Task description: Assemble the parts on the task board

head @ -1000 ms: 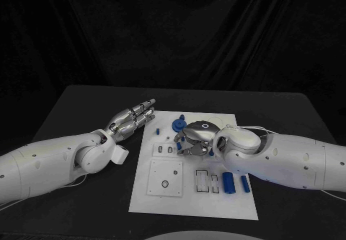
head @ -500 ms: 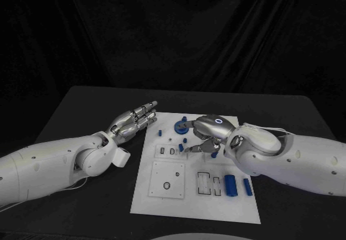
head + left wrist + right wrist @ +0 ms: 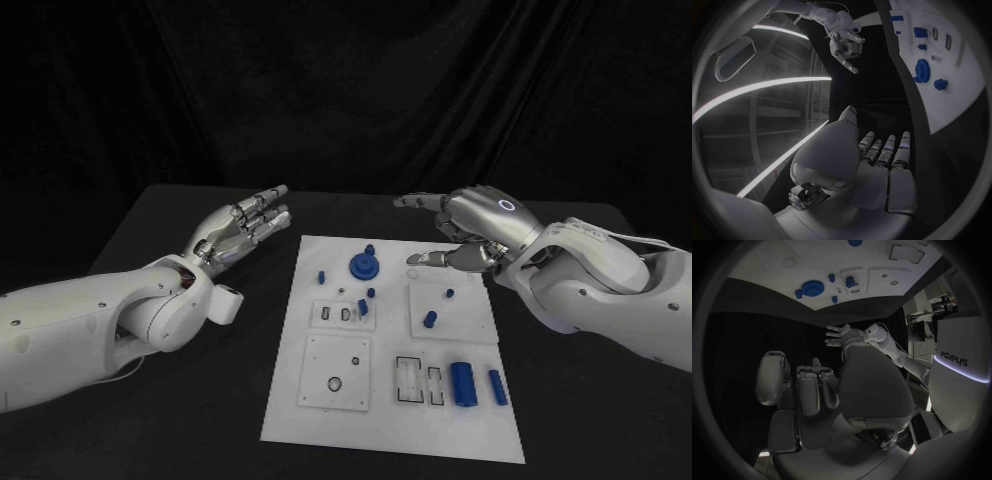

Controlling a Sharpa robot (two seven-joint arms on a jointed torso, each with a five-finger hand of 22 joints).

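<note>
Lettering "sharpa" stands upside down by a glowing strip on the robot's body; both hands, left (image 3: 245, 225) and right (image 3: 469, 228), hover spread and unladen beside the task board (image 3: 389, 430), blue parts (image 3: 463, 382) seated below them.

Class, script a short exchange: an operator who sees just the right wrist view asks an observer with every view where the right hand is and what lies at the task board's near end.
Operator: From behind my right hand I can't judge its place. Is it over the board?
Observer: Yes. The right hand hangs about over the far right corner of the task board, fingers apart, holding nothing.
Operator: My picture cuts off the board's near end. What lies there?
Observer: Two blue cylinders lie side by side by its near right corner, and neither hand touches them.
</note>
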